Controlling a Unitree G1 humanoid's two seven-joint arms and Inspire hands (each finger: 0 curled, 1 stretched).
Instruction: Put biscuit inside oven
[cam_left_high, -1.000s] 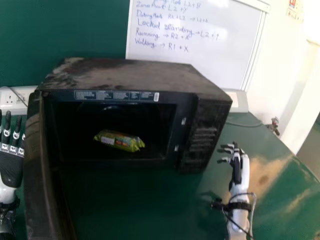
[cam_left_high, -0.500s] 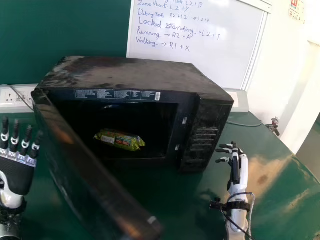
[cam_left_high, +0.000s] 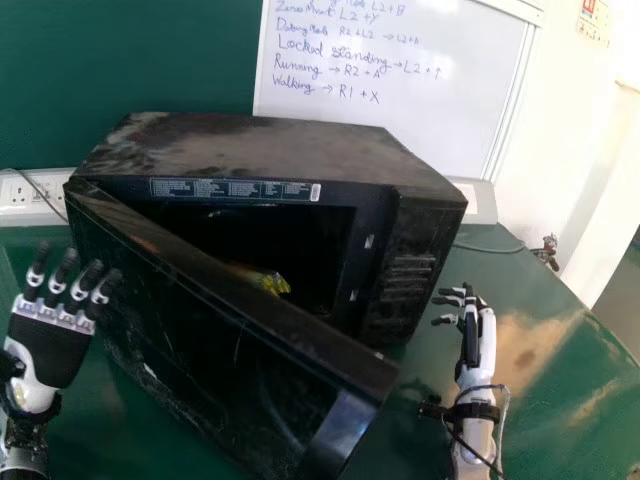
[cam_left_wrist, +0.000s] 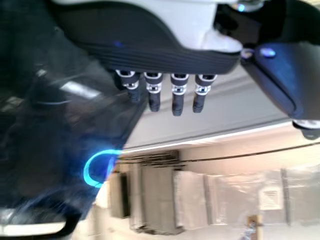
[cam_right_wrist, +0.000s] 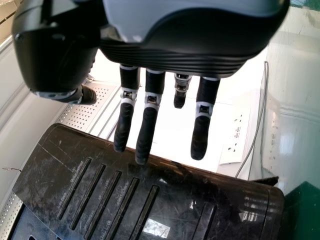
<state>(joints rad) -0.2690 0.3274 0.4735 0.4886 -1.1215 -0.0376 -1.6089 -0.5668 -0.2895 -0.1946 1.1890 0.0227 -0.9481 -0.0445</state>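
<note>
The black oven (cam_left_high: 270, 150) stands on the green table with its door (cam_left_high: 230, 330) partly open, slanting across the front. Behind the door's top edge, part of the green biscuit packet (cam_left_high: 268, 280) shows inside the oven. My left hand (cam_left_high: 48, 345) is at the door's outer side, near its hinge end, fingers straight. In the left wrist view my left hand (cam_left_wrist: 150, 55) has its fingers extended beside the dark door (cam_left_wrist: 55, 125). My right hand (cam_left_high: 480, 335) is right of the oven, fingers loosely extended; in the right wrist view the right hand (cam_right_wrist: 190, 40) shows with the oven's control panel (cam_right_wrist: 125, 195).
The green table (cam_left_high: 540, 400) extends to the right of my right hand. A whiteboard (cam_left_high: 400, 80) stands behind the oven, a wall socket panel (cam_left_high: 25, 200) is at the back left, and a cable (cam_left_high: 490, 249) lies at the back right.
The oven door has swung from wide open towards the oven, now covering much of the biscuit packet. My left hand has moved to the right behind it. The right hand has stayed nearly still.
</note>
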